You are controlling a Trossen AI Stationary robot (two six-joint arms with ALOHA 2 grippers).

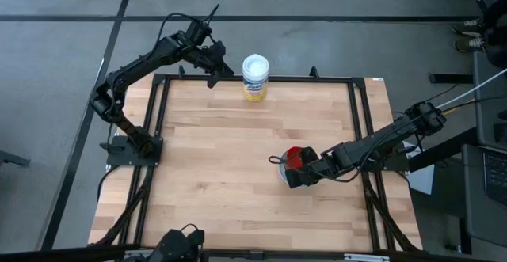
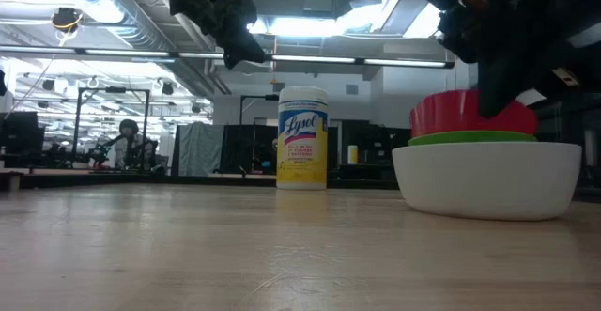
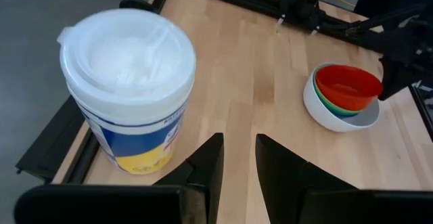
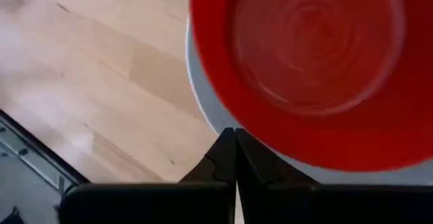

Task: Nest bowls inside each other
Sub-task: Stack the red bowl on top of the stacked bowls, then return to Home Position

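Observation:
A red bowl [image 3: 345,85] sits on top of a stack, above a green bowl [image 2: 470,138] and a cyan rim [image 3: 326,104], all inside the white bowl [image 2: 484,179]. The white bowl rests by its base on the table's right half. The red bowl rides a little high and tilted. My right gripper [image 4: 235,132] is shut and slants down, its tips at the red bowl's rim. My left gripper [image 3: 237,163] hangs open and empty over the table's far edge, beside the white tub [image 3: 128,82]. My right gripper's shut fingertips [image 4: 230,143] come from above, slanting down, to the outer edge of the red bowl's rim [image 4: 270,149] on the side toward the table's right edge. I cannot tell whether they touch the rim or stand just clear of it.
The white tub with a yellow label [image 1: 255,77] stands upright at the table's far edge, near the middle. The black frame rails [image 1: 360,119] run along the table's sides. Bare wood [image 1: 214,159] lies left of the stack and toward the near edge.

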